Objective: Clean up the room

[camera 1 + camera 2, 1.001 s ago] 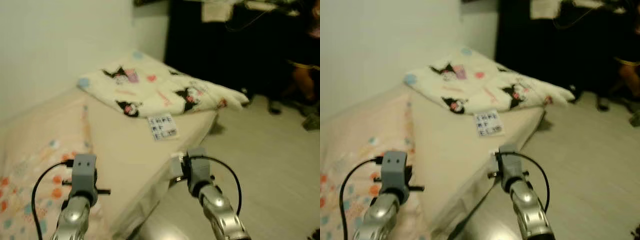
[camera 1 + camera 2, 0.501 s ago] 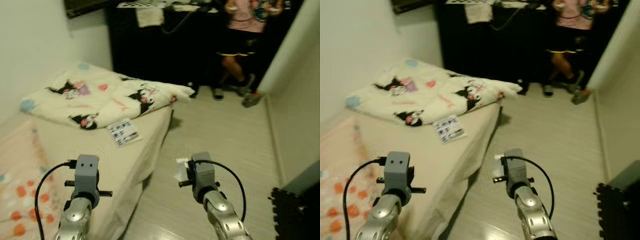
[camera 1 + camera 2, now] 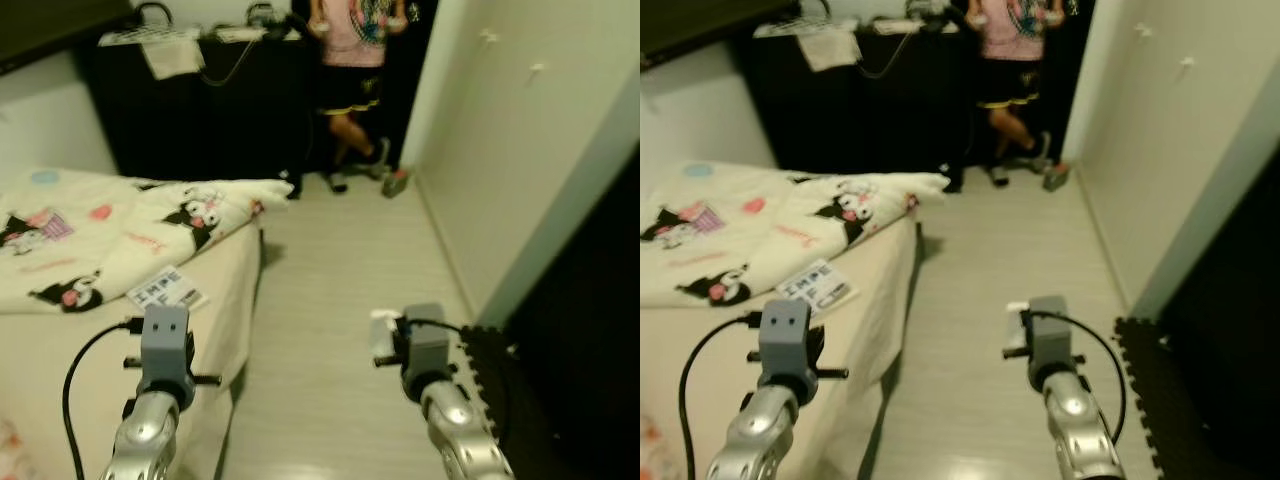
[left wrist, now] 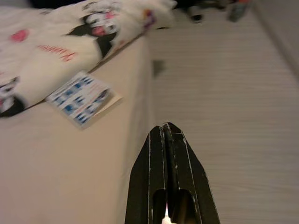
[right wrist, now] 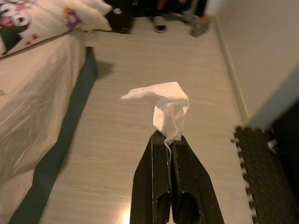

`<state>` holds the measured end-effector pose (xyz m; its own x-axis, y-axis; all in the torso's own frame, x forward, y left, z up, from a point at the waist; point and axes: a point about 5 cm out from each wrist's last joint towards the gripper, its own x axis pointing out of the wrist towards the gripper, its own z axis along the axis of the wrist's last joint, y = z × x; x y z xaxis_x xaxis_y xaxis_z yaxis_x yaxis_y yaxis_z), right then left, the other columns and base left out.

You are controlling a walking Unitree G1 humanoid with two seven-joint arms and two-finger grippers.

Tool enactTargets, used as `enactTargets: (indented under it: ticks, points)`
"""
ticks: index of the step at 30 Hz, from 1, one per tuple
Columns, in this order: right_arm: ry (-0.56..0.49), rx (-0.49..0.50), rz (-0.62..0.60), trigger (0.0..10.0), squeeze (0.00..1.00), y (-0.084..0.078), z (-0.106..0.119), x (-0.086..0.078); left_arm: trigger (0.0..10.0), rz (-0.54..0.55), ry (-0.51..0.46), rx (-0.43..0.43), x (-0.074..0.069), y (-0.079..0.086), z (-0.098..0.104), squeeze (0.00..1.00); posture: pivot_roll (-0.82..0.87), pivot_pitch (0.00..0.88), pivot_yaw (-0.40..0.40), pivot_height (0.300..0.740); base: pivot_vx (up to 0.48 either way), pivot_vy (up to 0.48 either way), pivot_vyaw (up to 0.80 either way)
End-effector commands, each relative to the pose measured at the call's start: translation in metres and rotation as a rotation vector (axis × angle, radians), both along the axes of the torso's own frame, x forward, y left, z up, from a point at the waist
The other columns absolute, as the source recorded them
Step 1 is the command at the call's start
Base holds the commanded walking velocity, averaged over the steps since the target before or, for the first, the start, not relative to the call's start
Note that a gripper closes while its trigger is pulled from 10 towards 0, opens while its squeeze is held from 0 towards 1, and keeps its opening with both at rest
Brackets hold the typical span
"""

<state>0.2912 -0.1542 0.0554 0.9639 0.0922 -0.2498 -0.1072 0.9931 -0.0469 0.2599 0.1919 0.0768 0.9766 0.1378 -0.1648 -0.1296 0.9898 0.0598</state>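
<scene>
Ahead of the robot, seen from its head camera, a pale wood-look floor (image 3: 340, 300) runs between a bed with a cream sheet (image 3: 60, 350) on the robot's left and a white wall (image 3: 510, 130) on its right. A cream blanket printed with black cartoon figures (image 3: 130, 230) lies across the bed, and a small blue-and-white printed packet (image 3: 166, 289) rests on the sheet just beside the blanket's edge. At the far end stands a dark cabinet (image 3: 200, 110), with a person in a pink top and dark shorts (image 3: 352, 60) next to it. Black foam floor matting (image 3: 510, 400) lies at the lower right. Both silver arms reach forward, the left over the bed's edge and the right over the floor, with a bit of white showing at its tip.

From the left wrist camera, the left claw (image 4: 167, 128) has its two black fingers pressed together with nothing between them, hanging above the edge of the bed near the packet.

From the right wrist camera, the right claw (image 5: 167, 136) is clamped on a crumpled white tissue (image 5: 163, 105), which sticks up from the fingertips above the floor.
</scene>
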Motion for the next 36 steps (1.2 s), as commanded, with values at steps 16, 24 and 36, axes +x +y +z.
enactTargets:
  ticks: [16,24,36]
  points:
    - [0.017,0.033,-0.009,10.0,0.00,0.007,-0.004,0.001,10.0,-0.011,0.005,0.000,0.004,-0.006,-0.002,0.00,-0.05,0.037,-0.007,0.708,0.000,0.000,-0.80]
    - [0.027,0.047,0.010,10.0,0.00,0.011,-0.004,0.002,10.0,-0.010,0.008,0.003,0.002,-0.006,-0.003,0.00,-0.05,0.043,-0.008,0.708,0.000,0.000,-0.80]
    - [0.037,0.029,0.001,10.0,0.00,0.010,-0.006,0.003,10.0,-0.019,0.011,0.000,0.005,-0.007,-0.002,0.00,-0.05,0.039,-0.001,0.708,0.000,0.000,-0.80]
